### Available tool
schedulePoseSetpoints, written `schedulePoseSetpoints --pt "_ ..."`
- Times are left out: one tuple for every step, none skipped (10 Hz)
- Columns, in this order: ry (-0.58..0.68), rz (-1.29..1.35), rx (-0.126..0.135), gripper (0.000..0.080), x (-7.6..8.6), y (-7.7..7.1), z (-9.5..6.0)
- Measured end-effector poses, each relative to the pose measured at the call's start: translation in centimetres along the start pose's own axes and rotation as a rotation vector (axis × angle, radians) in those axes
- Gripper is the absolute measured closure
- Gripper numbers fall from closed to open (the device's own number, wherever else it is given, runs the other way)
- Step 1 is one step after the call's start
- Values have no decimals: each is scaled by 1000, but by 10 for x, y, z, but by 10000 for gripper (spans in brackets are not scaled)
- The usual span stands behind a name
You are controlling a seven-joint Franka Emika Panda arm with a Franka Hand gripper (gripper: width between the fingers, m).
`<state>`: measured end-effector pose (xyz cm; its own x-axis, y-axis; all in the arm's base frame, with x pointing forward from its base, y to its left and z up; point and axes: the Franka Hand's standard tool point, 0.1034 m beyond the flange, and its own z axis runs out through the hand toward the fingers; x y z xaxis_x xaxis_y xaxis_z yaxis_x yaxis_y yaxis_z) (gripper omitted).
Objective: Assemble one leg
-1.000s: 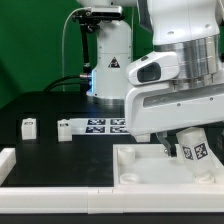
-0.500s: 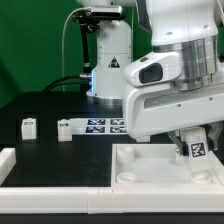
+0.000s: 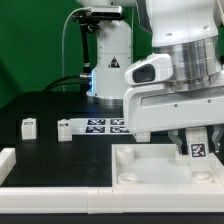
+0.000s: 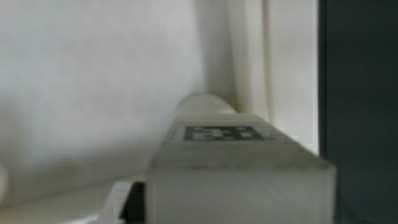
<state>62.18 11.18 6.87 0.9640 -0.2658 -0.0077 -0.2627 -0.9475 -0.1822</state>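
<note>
My gripper (image 3: 192, 136) is shut on a leg (image 3: 197, 150), a small white block with a black-and-white tag on its face. It holds the leg upright over the right part of the large white panel (image 3: 150, 166), with the lower end at the panel's surface. In the wrist view the leg (image 4: 235, 165) fills the middle, tag facing the camera, and its far end points at the panel (image 4: 107, 90) near its edge. Whether the leg sits in a socket is hidden. Two more legs (image 3: 29, 126) (image 3: 64, 129) lie on the black table at the exterior view's left.
The marker board (image 3: 104, 125) lies behind the panel, in front of the arm's base. A white rail (image 3: 60, 190) runs along the front edge, and a white piece (image 3: 8, 158) lies at the exterior view's left. Dark table (image 4: 361, 80) shows beside the panel.
The held leg has swung from tilted to upright. The loose legs have not moved.
</note>
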Motion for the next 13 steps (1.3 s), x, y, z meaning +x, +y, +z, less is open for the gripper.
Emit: schedulePoseSetpoints --pt "0 140 -1 511 0 -1 0" --pt "1 278 -3 509 -1 -2 0" --pt "1 390 -2 509 -1 -2 1" --pt "3 540 -2 509 -1 -2 2" --pt "11 667 0 509 0 -3 2" --pt "14 766 -2 509 1 -4 3" --pt "13 838 -2 509 1 -4 2" --pt "6 913 2 509 2 -4 2" --pt "5 937 2 499 1 -4 2" --pt "5 927 2 499 1 -5 2" --pt "5 882 2 257 1 -5 2" --pt "5 874 2 257 0 -5 2" --pt "6 761 1 174 -1 -8 3"
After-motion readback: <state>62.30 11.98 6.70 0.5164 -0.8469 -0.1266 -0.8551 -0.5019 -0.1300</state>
